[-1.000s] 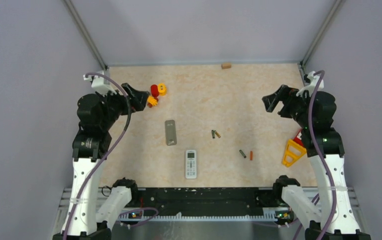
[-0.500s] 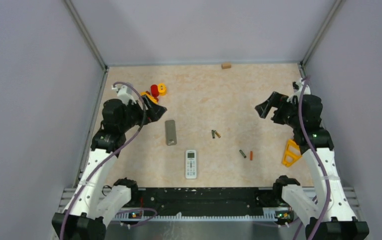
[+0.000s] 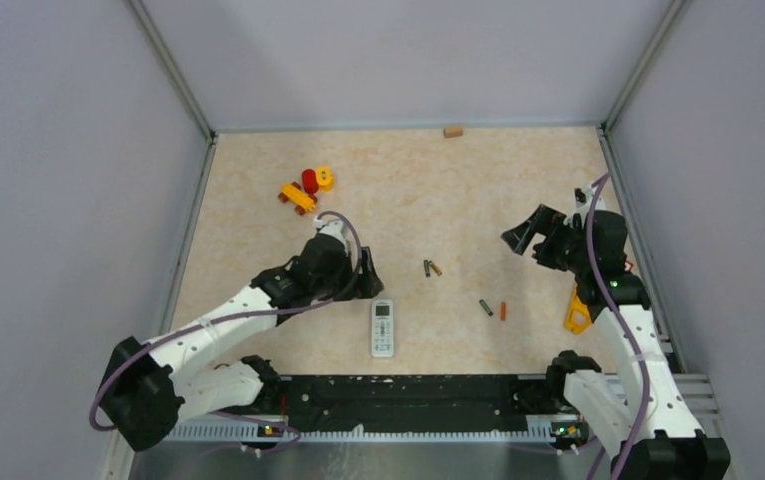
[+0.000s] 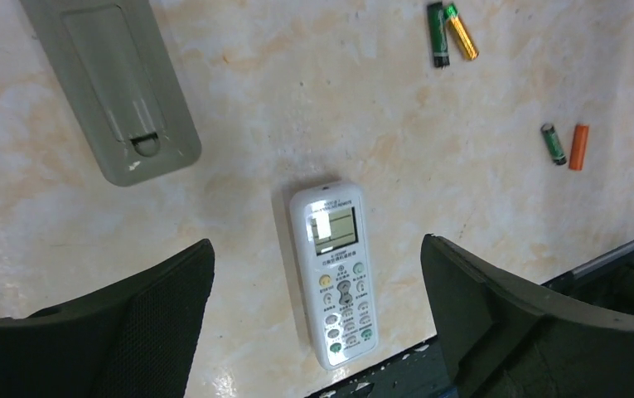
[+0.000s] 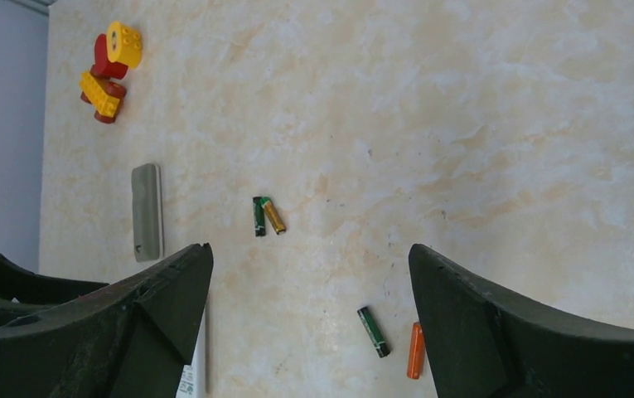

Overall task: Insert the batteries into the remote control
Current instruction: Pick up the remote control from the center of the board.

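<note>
Left gripper (image 3: 370, 280) hangs low with its jaws spread wide and nothing between them, just beyond the white plastic remote control with a small screen (image 3: 383, 327), which lies face up near the table's front edge. The right gripper (image 3: 521, 232) is likewise released and empty, raised at the right side, well apart from the batteries. These lie loose in two pairs: the far pair of batteries (image 3: 431, 268), dark green touching gold-orange, sits mid-table, and the near pair of batteries (image 3: 493, 309), dark green beside orange, sits nearer the front right.

From the left wrist, the white remote lies straight below the open jaws, buttons up. A grey plastic remote lying back up (image 4: 110, 91) is at upper left, its battery door seemingly shut.

From the right wrist, the open jaws frame both pairs, and the chunky red-and-yellow toy blocks (image 5: 108, 70) lie far off at upper left.

By my reading nothing is done yet: no battery lifted, no compartment open. Which remote is meant I cannot tell. Opening a door, seating the cells and closing it all remain.

The beige marbled tabletop (image 3: 408, 180) is glossy, shut in by pale lilac-grey walls with metal corner rails
</note>
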